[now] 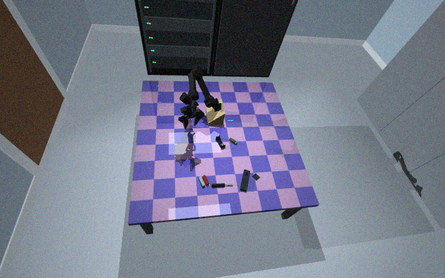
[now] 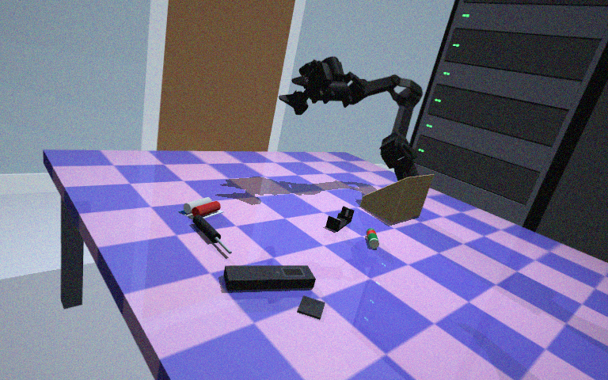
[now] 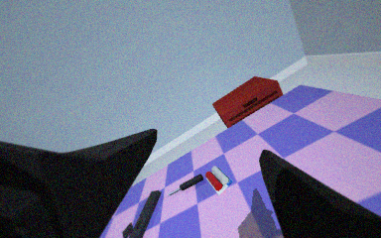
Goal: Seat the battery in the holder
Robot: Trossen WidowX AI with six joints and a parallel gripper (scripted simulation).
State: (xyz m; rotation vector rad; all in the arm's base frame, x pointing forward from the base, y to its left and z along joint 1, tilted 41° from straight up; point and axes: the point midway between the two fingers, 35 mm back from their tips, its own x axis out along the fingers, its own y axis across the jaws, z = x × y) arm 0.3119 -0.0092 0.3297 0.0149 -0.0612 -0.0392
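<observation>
Nearest the camera, 2 dark fingers of the gripper (image 2: 298, 96) gape wide on nothing high above the table's (image 2: 123, 226) far edge, while the battery (image 2: 371, 237) lies mid-table beside the holder (image 2: 340, 218).

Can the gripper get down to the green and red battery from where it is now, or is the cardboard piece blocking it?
Probably yes. The gripper hangs open and high above the table; the battery lies in the open beside the holder, apart from the cardboard piece.
</observation>
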